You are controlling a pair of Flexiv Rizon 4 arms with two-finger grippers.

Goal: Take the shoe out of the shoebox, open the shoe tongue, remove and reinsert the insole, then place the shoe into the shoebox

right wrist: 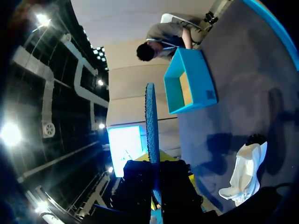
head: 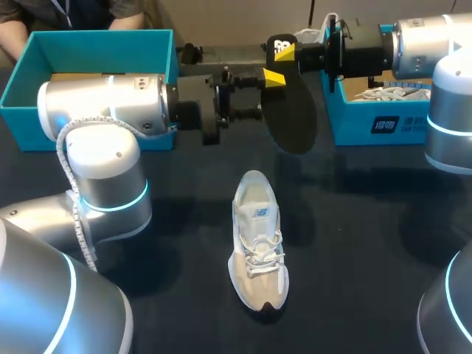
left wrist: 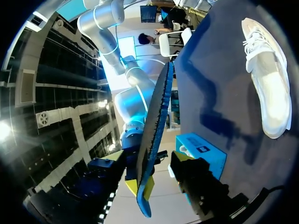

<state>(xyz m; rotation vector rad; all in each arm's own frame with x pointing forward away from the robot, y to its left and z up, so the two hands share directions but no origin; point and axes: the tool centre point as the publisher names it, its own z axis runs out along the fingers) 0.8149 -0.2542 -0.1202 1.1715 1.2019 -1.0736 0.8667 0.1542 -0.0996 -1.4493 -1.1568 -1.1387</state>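
2 shoeboxes (head: 22, 96) (head: 354, 127) flank the insole (head: 293, 118): right pincer (right wrist: 155, 170) clenched on it, left pincer (head: 264, 96) released, shoe (head: 258, 247) nearby.

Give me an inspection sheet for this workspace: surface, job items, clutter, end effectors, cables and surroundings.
Surface: dark table, flat.
Job's things: white shoe upright on its sole mid-table, outside both boxes; black insole held in the air above the table; open teal box at the far left; second teal box at the far right.
Clutter: white packing paper inside the second teal box.
End effectors: right end effector shut on the black insole; left end effector open, its fingers either side of the insole.
Cables: white ribbed conduit running along the left arm.
Surroundings: person seated behind the open teal box.
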